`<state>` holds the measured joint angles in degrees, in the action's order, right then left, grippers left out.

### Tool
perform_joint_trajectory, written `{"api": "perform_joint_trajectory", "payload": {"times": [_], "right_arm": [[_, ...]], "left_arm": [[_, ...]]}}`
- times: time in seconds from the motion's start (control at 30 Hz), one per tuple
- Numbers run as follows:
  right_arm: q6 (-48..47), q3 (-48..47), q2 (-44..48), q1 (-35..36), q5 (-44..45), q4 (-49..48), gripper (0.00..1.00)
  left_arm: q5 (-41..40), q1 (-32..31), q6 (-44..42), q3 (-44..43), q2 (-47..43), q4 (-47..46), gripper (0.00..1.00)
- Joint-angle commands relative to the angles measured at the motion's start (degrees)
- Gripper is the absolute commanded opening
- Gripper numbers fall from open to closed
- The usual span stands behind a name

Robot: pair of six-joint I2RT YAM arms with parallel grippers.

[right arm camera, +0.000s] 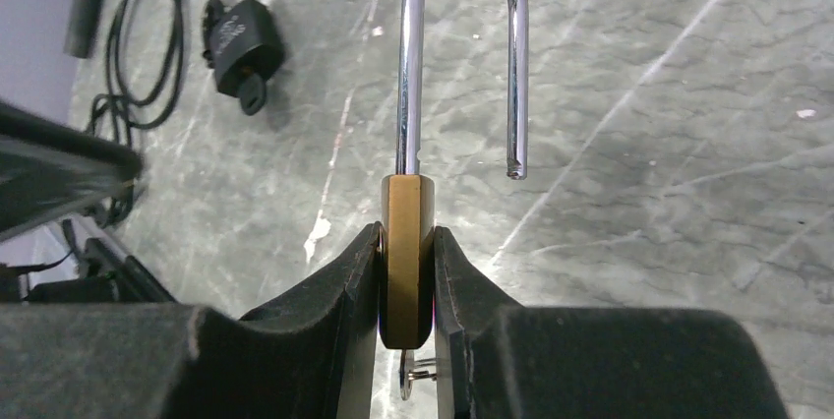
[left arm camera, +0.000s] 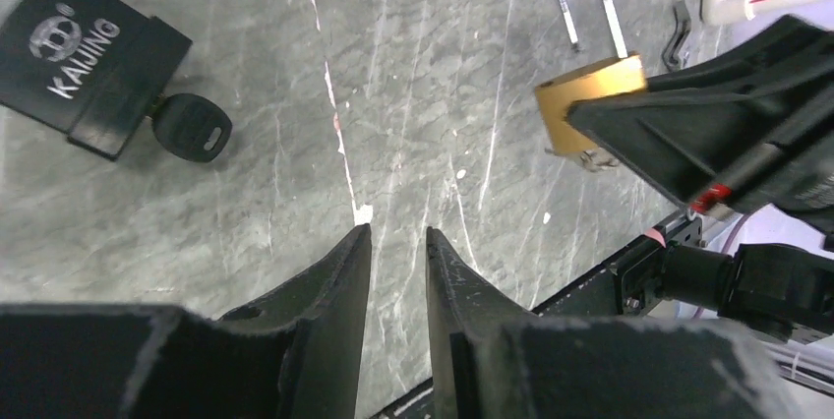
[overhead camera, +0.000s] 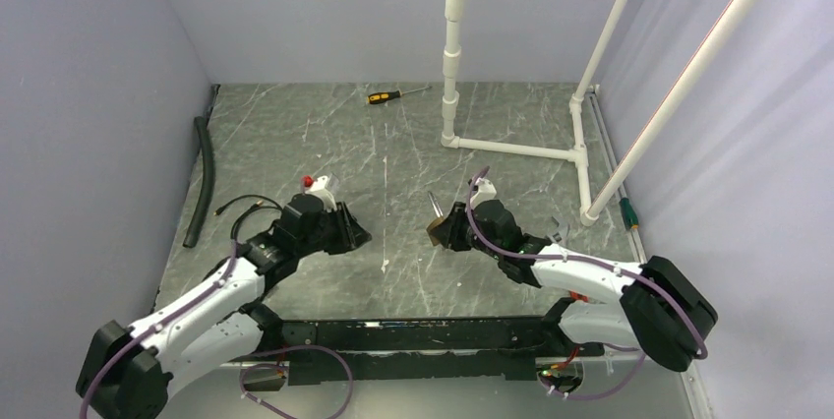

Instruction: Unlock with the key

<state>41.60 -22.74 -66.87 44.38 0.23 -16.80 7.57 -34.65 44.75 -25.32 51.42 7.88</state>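
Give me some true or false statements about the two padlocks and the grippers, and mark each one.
The right gripper is clamped on the brass padlock. True.
The brass padlock's shackle is locked shut. False: one end hangs free of the body.
The left gripper holds a key. False: its fingers stand apart with nothing between them.
The black padlock lies on the table with a black key in it. True.
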Motion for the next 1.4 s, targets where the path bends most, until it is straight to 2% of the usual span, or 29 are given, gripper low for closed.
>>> {"api": "perform_joint_trajectory", "payload": {"times": [0.0,0.2,0.33,0.53,0.67,0.7,0.73,0.83,0.9,0.93,1.13,1.37], "right_arm": [[1.26,-0.35,-3.18,-1.41,0.25,-6.03,0.00],[3.64,-3.52,-12.61,-1.75,-6.38,-9.72,0.00],[5.71,-4.14,-18.83,-2.14,-11.02,-15.20,0.00],[8.66,-5.06,-24.17,-2.54,-16.41,-22.11,0.00],[9.49,-6.55,-26.29,-2.88,-18.26,-22.95,0.00],[9.66,-6.95,-26.68,-2.97,-18.71,-23.07,0.02],[9.85,-7.15,-27.01,-3.03,-19.07,-23.33,0.08],[10.16,-7.65,-27.69,-3.22,-20.44,-24.14,0.27],[9.96,-7.60,-27.21,-3.31,-20.65,-23.49,0.43],[9.65,-7.62,-26.74,-3.33,-20.44,-22.82,0.48],[4.32,-8.24,-19.86,-3.42,-14.58,-12.23,0.61],[-1.18,-8.73,-10.73,-3.42,-7.02,-0.54,0.64]], "left_arm": [[-4.77,-0.15,-3.45,-9.00,-4.62,15.28,0.32],[-7.34,-0.15,-8.64,-23.14,-6.66,29.20,0.36],[-12.02,-0.15,-12.55,-32.15,-6.97,36.43,0.37],[-17.05,-0.13,-21.69,-42.80,-4.47,42.03,0.43],[-22.38,-0.15,-27.54,-43.70,-2.21,41.24,0.44],[-23.87,-0.15,-28.16,-42.78,-2.06,40.28,0.44],[-24.75,-0.15,-28.74,-41.23,-2.09,39.09,0.44],[-25.11,-0.07,-29.71,-36.13,-2.92,34.91,0.45],[-24.05,0.02,-29.78,-35.41,-2.84,34.90,0.46],[-24.17,0.02,-29.70,-35.44,-2.88,35.15,0.46],[-24.37,0.20,-29.47,-33.42,-4.13,34.20,0.50],[-22.62,1.48,-29.01,-32.36,-3.34,33.98,0.50]]}}
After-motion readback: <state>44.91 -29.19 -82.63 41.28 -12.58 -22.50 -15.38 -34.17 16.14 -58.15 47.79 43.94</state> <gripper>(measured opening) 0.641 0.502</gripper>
